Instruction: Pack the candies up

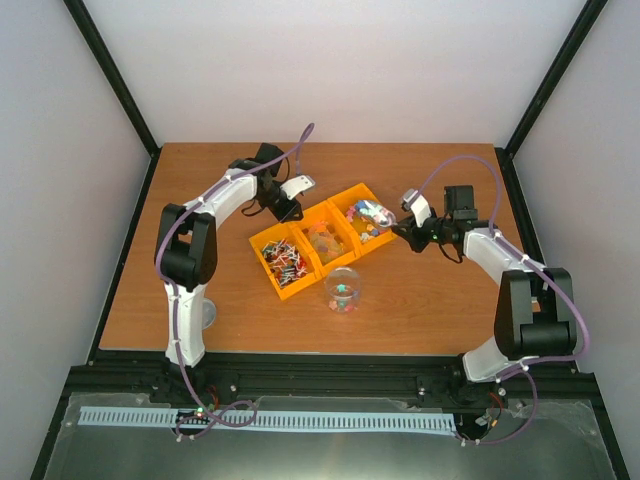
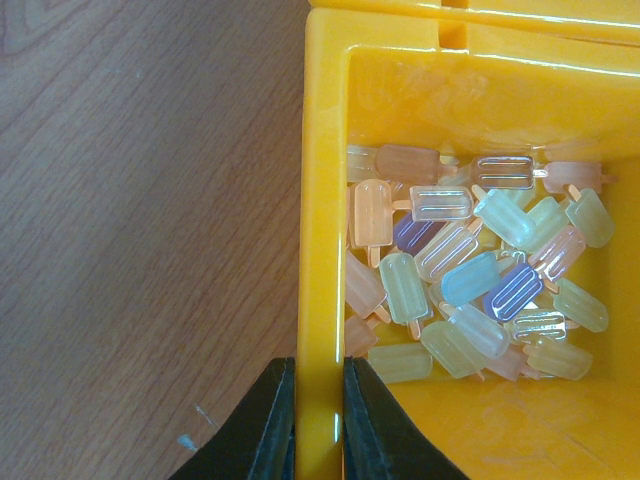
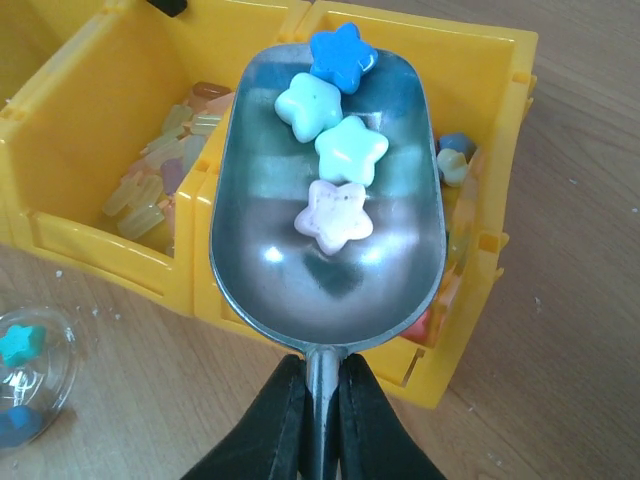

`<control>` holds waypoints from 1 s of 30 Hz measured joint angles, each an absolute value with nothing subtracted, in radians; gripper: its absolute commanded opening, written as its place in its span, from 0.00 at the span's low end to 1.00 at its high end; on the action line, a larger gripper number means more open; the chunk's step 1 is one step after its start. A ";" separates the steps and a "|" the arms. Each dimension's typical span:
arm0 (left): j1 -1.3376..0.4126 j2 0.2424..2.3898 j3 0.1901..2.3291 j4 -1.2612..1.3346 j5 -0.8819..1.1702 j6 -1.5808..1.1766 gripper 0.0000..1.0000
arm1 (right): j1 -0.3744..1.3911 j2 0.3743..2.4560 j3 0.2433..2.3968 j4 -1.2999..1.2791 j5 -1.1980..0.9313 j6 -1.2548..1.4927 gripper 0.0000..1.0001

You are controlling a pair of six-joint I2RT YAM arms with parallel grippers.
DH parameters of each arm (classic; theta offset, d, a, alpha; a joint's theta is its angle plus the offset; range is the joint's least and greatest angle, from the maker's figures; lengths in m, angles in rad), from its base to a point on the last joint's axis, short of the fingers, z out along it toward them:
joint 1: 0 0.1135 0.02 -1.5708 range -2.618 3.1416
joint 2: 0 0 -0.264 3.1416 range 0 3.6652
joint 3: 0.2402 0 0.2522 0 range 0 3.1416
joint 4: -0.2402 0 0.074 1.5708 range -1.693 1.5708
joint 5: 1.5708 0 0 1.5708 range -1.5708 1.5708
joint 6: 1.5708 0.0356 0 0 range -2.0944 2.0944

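Note:
My right gripper (image 3: 321,375) is shut on the handle of a metal scoop (image 3: 330,270). The scoop is level above the right yellow bin (image 3: 480,45) and holds several star-shaped candies (image 3: 335,215) in blue, mint and pink. More candies lie in that bin under the scoop. In the top view the scoop (image 1: 372,213) is over the right end of the bin row, with the right gripper (image 1: 405,232) beside it. The clear jar (image 1: 343,289) stands in front of the bins with a few candies inside; it also shows in the right wrist view (image 3: 25,370). My left gripper (image 2: 320,375) is closing on the yellow bin wall (image 2: 322,250).
Three joined yellow bins (image 1: 268,245) lie in a diagonal row mid-table. The middle one holds pastel popsicle-shaped sweets (image 2: 470,270); the left one holds mixed small sweets (image 1: 285,262). A small clear round thing (image 1: 207,315) lies by the left arm's base.

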State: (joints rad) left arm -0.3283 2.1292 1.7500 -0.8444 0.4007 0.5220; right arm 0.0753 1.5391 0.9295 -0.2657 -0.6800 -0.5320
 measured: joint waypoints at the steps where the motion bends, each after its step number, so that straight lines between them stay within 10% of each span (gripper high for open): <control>1: -0.327 2.129 1.750 -0.844 0.401 0.519 0.13 | 0.070 1.534 0.925 -0.266 -0.690 -0.532 0.03; 30: -0.284 2.129 1.753 -0.830 0.370 0.396 0.12 | 0.133 1.217 1.052 -1.020 -0.714 -1.028 0.03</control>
State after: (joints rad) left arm -0.2840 2.1292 1.7531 -0.8299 0.3702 0.3958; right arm 0.1329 1.2167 1.0523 -1.0203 -0.7143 -1.0275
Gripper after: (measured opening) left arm 0.123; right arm 0.079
